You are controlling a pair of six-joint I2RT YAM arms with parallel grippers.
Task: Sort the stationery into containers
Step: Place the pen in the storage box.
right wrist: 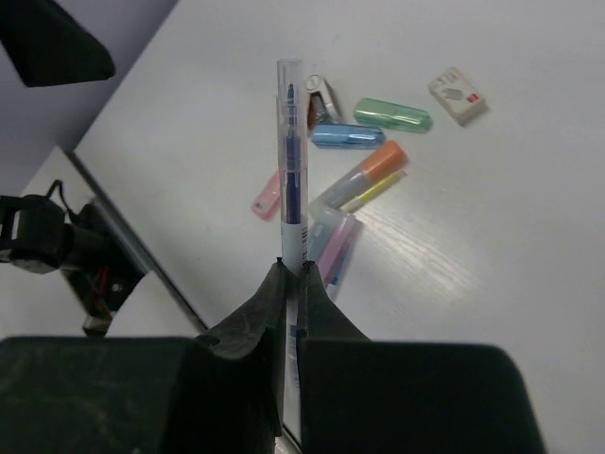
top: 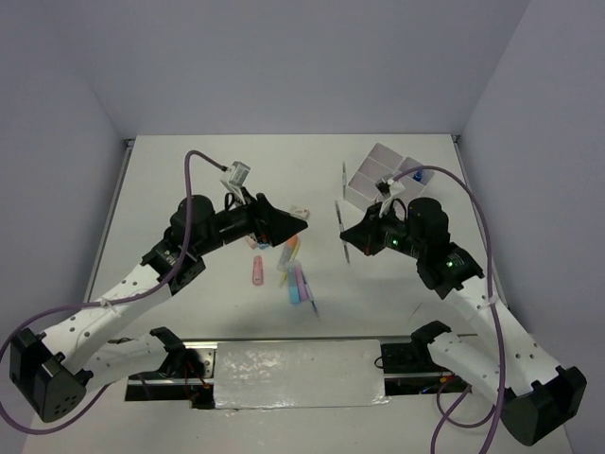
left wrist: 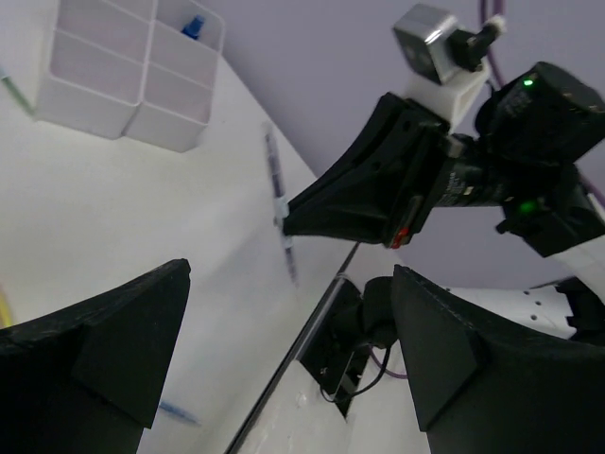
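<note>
My right gripper (top: 352, 236) (right wrist: 293, 270) is shut on a clear thin pen (right wrist: 291, 151) with blue ink and holds it above the table; the pen also shows in the top view (top: 341, 227) and the left wrist view (left wrist: 281, 203). My left gripper (top: 295, 227) (left wrist: 291, 284) is open and empty, raised above the stationery pile (top: 288, 270). The pile holds a pink marker (right wrist: 267, 196), orange marker (right wrist: 367, 172), blue marker (right wrist: 348, 135), green marker (right wrist: 392, 114), an eraser (right wrist: 458, 95) and a clip (right wrist: 322, 96). The white six-compartment tray (top: 378, 170) (left wrist: 90, 99) stands at the back right, with a blue item (left wrist: 194, 26) inside.
A thin green pen (top: 344, 174) lies just left of the tray. A thin blue pen (top: 313, 305) lies near the front edge. A metal rail (top: 293, 342) runs along the near table edge between the arm bases. The right arm's cable (top: 473, 208) loops beside the tray.
</note>
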